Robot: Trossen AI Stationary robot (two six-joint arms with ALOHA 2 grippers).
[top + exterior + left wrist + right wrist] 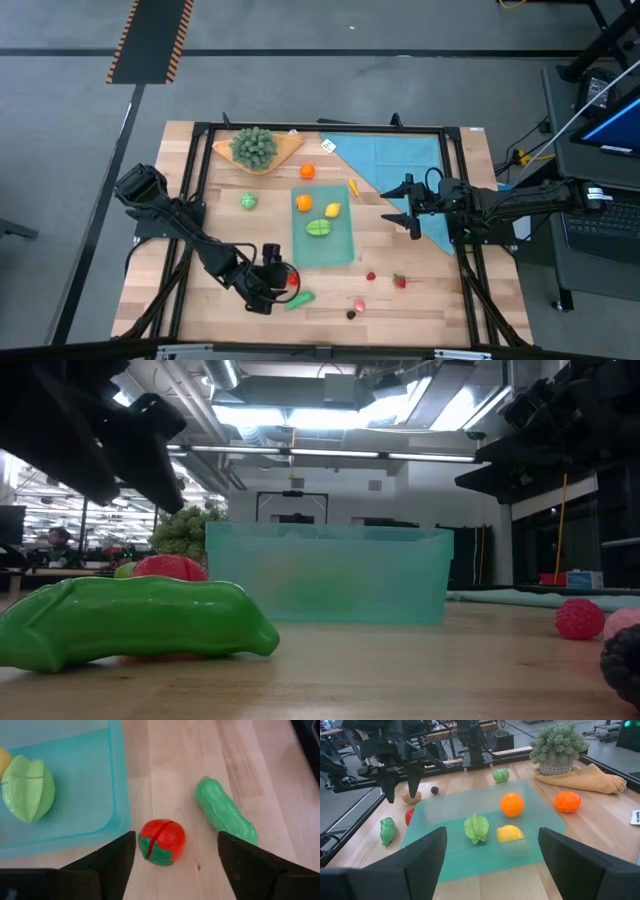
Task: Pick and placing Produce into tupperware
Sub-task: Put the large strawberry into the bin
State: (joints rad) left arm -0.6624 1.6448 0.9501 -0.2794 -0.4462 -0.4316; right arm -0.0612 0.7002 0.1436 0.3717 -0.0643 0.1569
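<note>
A green pea pod (135, 620) lay closest on the table (440, 300). My left claw (175, 851) hung spread over the red tomato (161, 841), one finger on each side, just beside the tupperware (116, 795). My right claw (492, 851) waited wide open across it.

Robotics lab or workshop: open industrial ceiling (300, 400) with strip lights, grey floor with hazard-striped marking (150, 40), laptop (612, 120) beside wooden table (150, 290).
</note>
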